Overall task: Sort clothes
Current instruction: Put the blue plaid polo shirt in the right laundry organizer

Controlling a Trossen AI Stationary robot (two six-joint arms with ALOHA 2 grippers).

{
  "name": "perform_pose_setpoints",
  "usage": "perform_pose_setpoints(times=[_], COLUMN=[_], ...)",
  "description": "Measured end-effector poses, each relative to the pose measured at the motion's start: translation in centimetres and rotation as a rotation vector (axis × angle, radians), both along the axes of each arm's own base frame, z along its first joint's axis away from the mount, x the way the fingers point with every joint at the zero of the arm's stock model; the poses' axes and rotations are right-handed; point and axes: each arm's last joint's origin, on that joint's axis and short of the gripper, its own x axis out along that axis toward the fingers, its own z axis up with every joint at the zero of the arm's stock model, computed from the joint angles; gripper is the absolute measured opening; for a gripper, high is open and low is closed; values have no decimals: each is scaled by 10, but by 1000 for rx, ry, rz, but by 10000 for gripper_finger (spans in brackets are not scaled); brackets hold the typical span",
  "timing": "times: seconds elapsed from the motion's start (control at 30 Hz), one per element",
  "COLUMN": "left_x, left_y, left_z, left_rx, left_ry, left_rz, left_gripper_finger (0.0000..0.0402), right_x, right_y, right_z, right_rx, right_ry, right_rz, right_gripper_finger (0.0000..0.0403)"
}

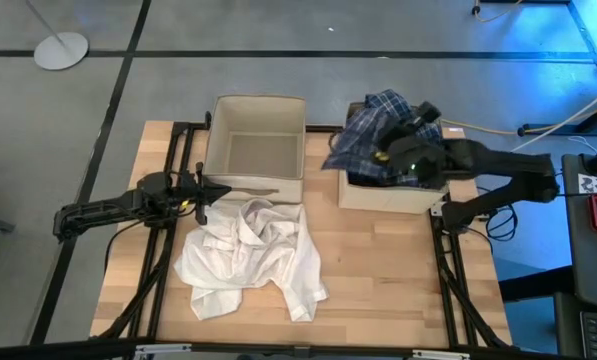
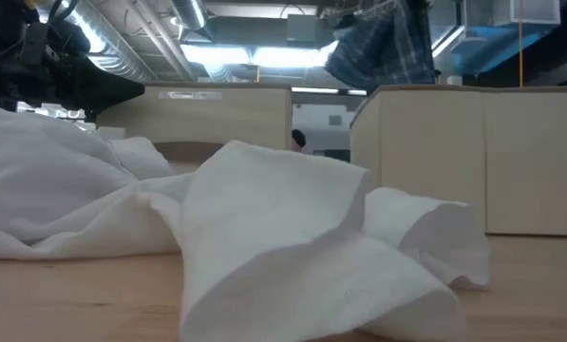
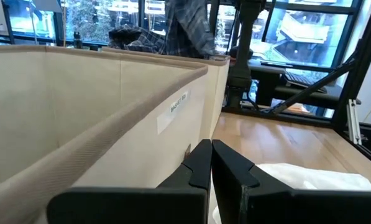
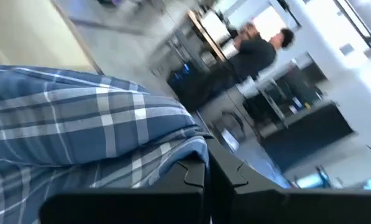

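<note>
the plaid shirt hangs bunched over the right box, draped across its far rim and spilling toward the gap between the two boxes. the right gripper sits right at this cloth, above the box, and in the right wrist view the blue-and-white fabric presses up against the two dark fingers, which stand nearly together with the cloth pinched at their tips. in the low view the same shirt dangles above the box wall, lifted off the table.

the white shirts lie in a crumpled heap on the bare wood of the table, in front of the left box and touching its near wall. in the low view they fill the foreground as soft white folds.

the left gripper hovers low just beside the near left corner of the left box, at the edge of the white heap. in the left wrist view its fingers are pressed together with nothing between them, the beige box wall close alongside and a bit of white cloth beyond the tips.

a person in dark clothing stands in the room behind, seen in the right wrist view.
</note>
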Motion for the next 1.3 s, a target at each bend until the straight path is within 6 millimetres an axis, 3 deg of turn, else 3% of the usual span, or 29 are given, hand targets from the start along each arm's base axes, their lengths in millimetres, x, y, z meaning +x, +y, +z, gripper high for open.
perform_pose_setpoints(times=[0.23, 0.47, 0.7, 0.87, 1.13, 1.3], left_x=[0, 0, 0, 0, 0, 0], left_y=[0, 0, 0, 0, 0, 0], left_z=[0, 0, 0, 0, 0, 0], left_rx=[0, 0, 0, 0, 5, 7], left_ry=[0, 0, 0, 0, 1, 1], left_rz=[0, 0, 0, 0, 0, 0], left_gripper_finger=[4, 4, 4, 4, 4, 4], right_x=[-29, -42, -50, -53, -63, -65], right_y=[-31, -58, -92, -107, -115, -113], right_z=[-12, -47, -98, -147, -226, -247], right_rx=[64, 255, 579, 763, 941, 938], right_ry=[56, 88, 20, -41, -135, -160], right_rz=[-179, -306, -390, -369, -401, -392], right_gripper_finger=[3, 3, 3, 3, 3, 3])
